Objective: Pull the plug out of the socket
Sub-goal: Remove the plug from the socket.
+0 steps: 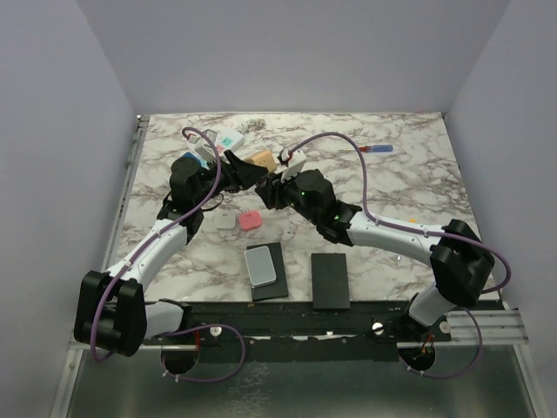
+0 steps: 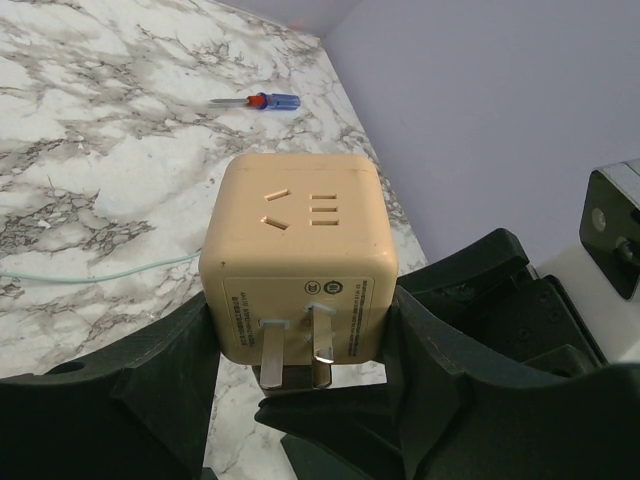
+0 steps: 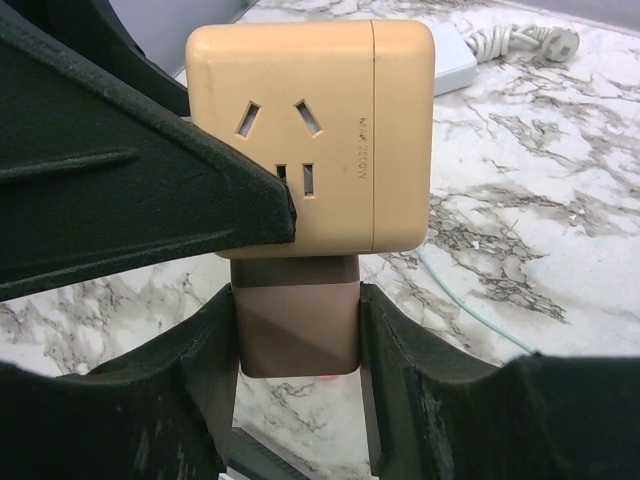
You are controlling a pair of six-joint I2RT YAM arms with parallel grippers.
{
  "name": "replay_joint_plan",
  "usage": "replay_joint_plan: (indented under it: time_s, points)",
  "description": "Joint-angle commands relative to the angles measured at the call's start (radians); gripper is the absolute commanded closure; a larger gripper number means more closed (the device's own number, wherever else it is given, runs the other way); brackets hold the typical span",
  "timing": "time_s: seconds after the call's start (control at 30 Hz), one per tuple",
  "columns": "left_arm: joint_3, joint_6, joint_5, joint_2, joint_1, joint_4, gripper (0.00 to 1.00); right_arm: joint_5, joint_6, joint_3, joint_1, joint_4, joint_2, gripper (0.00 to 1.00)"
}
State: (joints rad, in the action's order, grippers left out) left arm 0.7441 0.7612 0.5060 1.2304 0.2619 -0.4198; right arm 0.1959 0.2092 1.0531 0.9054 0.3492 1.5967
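Note:
A beige cube socket (image 2: 300, 250) is held above the table between the fingers of my left gripper (image 2: 300, 345), its own two metal prongs bare and pointing at the wrist camera. It also shows in the top view (image 1: 260, 160) and the right wrist view (image 3: 330, 130). A brown plug (image 3: 296, 315) sits flush against the cube's lower face with no prongs showing. My right gripper (image 3: 296, 335) is shut on that plug. The long white power strip (image 1: 226, 139) lies at the back of the table, apart from both grippers, its corner showing in the right wrist view (image 3: 452, 62).
A blue-and-red screwdriver (image 1: 376, 149) lies at the back right. A pink square (image 1: 249, 220), a grey box on a black pad (image 1: 264, 266) and a second black pad (image 1: 330, 280) lie near the front. A thin teal cable (image 3: 470, 300) crosses the marble.

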Motion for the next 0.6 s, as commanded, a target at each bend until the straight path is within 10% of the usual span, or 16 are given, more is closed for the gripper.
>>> replay_joint_plan:
  time_s: [0.0,0.57]
  points:
    - [0.01,-0.03,-0.099,-0.022,-0.037,-0.06,1.0,0.092,0.024,-0.021,-0.037,-0.101,-0.014,0.99]
    - [-0.018,0.0,-0.114,-0.026,-0.037,-0.1,1.0,-0.009,0.279,0.047,-0.036,-0.199,0.02,0.99]
